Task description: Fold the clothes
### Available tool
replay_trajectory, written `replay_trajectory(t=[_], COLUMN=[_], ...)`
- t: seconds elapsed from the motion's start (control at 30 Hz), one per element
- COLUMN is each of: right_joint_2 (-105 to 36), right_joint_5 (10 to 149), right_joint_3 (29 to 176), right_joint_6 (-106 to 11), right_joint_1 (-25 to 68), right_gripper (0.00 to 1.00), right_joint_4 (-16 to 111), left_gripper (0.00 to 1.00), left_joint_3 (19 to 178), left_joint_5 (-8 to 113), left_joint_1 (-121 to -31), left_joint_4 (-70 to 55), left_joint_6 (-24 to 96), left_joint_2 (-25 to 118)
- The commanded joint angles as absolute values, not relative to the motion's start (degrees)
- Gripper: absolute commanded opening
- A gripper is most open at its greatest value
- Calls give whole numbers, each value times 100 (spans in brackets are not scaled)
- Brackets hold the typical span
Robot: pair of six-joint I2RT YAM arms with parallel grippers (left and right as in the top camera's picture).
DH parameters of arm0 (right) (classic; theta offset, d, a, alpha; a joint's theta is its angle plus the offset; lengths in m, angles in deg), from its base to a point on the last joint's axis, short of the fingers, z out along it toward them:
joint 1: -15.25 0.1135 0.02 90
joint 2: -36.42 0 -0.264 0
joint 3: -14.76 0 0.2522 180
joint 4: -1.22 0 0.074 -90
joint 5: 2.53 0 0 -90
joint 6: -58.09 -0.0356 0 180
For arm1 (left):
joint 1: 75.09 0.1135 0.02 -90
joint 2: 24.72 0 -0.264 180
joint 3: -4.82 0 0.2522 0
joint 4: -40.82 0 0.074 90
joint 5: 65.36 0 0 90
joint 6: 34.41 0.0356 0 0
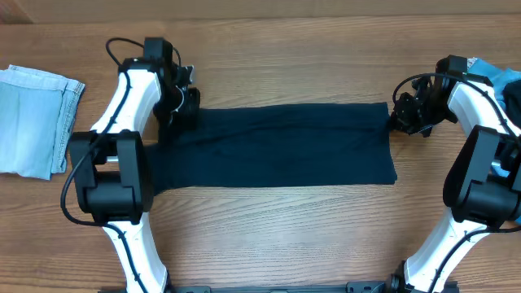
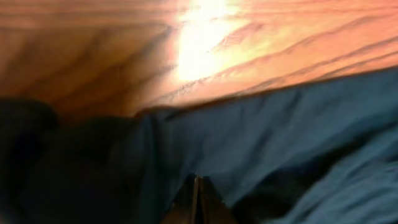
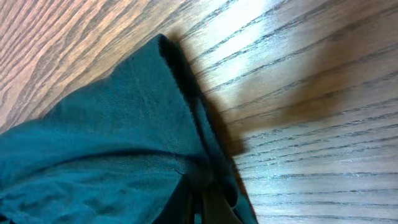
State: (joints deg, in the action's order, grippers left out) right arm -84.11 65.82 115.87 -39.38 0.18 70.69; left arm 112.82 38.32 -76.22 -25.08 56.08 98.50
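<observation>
Left gripper [image 2: 196, 193]: clamped on dark navy thin-fabric garment [image 1: 277, 146], upper-left corner in the overhead view.
Right gripper [image 3: 200, 202]: pinching upper-right corner; arm bent inward.

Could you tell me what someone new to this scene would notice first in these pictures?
A long dark navy garment lies stretched flat across the middle of the wooden table, dominating the overhead view. The left hand is shut on its far left corner, and the right hand is shut on its far right corner. A folded pale blue denim piece sits at the table's left edge.
</observation>
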Motion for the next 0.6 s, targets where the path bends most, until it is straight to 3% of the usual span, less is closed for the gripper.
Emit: replay_trajectory(t=[0.0,0.33,0.57], right_joint_2=[-8227,-8227,-8227], right_joint_5=[6549,6549,6551], right_joint_3=[11628,11628,11628], right_joint_6=[-3922,-3922,-3922], right_joint_1=[3,3,3], right_gripper=[4,4,4], right_joint_4=[7058,7034,7032], left_gripper=[4,4,4], left_joint_3=[10884,11219,11293], left_joint_5=[3718,5329,5029], left_joint_1=[-7635,-7738,-7725], left_joint_4=[-2412,-4222,-4912], left_joint_6=[5577,5687,5680], left_joint_2=[9691,9468,9205])
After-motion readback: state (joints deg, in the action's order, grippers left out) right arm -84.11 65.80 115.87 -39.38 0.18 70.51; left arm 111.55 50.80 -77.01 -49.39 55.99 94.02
